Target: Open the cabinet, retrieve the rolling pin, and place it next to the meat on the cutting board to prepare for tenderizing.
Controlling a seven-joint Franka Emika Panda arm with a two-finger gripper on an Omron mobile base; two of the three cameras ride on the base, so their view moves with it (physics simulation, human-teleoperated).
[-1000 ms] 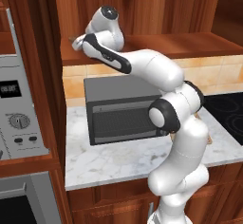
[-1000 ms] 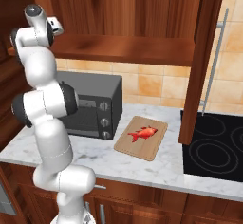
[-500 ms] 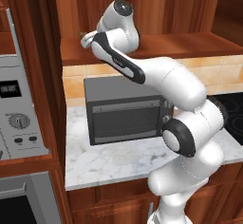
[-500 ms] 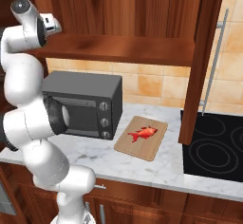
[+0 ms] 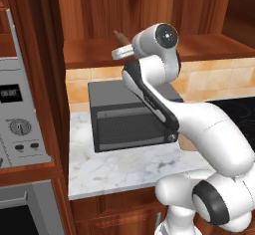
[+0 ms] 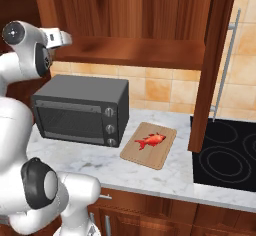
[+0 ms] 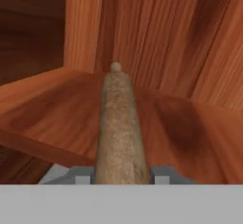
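Observation:
The cabinet stands open, its wood shelf [image 5: 84,55] [image 6: 145,50] [image 7: 52,109] bare and one door [image 6: 212,65] swung out at the right. My gripper [image 7: 121,173] [image 5: 123,53] [image 6: 59,37] is at the shelf's left end, shut on the rolling pin [image 7: 118,123], a brown rod running away from me between the fingertips [image 7: 83,175]. The rolling pin's tapered end [image 5: 119,35] pokes up behind the hand. The red meat [image 6: 150,141] lies on the tan cutting board [image 6: 162,155], on the counter to the right of the toaster oven.
A grey toaster oven [image 6: 80,110] [image 5: 129,114] sits on the marble counter [image 6: 100,160] right under the shelf. A black stovetop [image 6: 225,155] is at the right. The door's silver handle [image 6: 227,65] hangs above it. A wall oven panel [image 5: 20,114] is at the left.
The arm has swung its elbow down and forward, and the hand has turned at the shelf's left end. The rolling pin stays in the grip.

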